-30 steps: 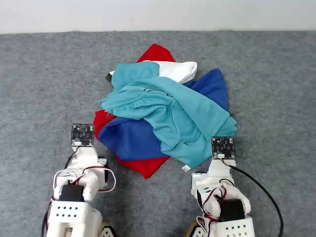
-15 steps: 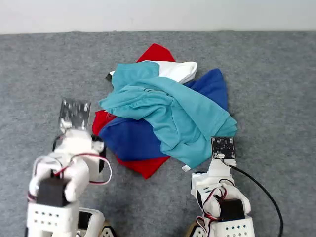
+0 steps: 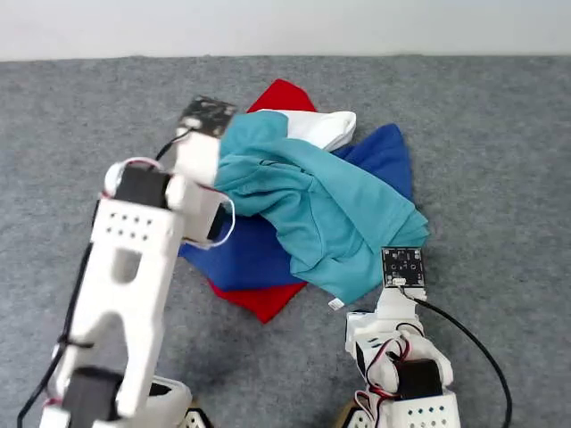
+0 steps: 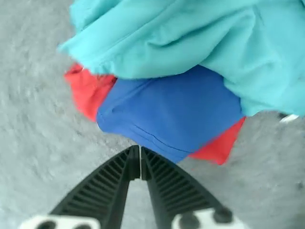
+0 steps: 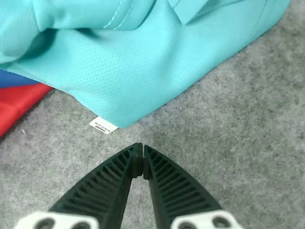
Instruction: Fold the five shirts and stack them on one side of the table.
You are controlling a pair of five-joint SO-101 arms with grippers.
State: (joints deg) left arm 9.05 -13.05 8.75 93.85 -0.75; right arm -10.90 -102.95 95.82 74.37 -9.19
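The left gripper [image 4: 140, 166] is clenched, its two black jaws pressed together with nothing between them. It hangs in the air over the left flank of the heap, looking down on blue cloth with red poking out at either side. The left arm [image 3: 134, 267] stands tall from the near edge of the table [image 3: 500, 134], its wrist stretched over the far-left part of the pile.

The right gripper [image 5: 139, 164] is clenched too and empty. It sits low near the table's near edge, just beside the corner of the teal shirt [image 3: 312, 201], where a small white label [image 5: 103, 125] pokes out onto the grey surface. It does not touch the cloth, as far as I can see.

All the shirts lie in one crumpled heap in the middle of the table, somewhat toward the far edge. The teal one is sprawled on top. The blue shirt [image 3: 241, 254] is under it, and the red shirt [image 3: 259, 299] is at the bottom, with corners showing on the near and far sides. The white shirt [image 3: 317, 125] peeks out at the far side. I can't pick out a fifth.

To my eye the job has barely begun: nothing is spread flat, nothing is folded, and no stack stands on either side. Every shirt is left to be pulled free, folded and piled up.
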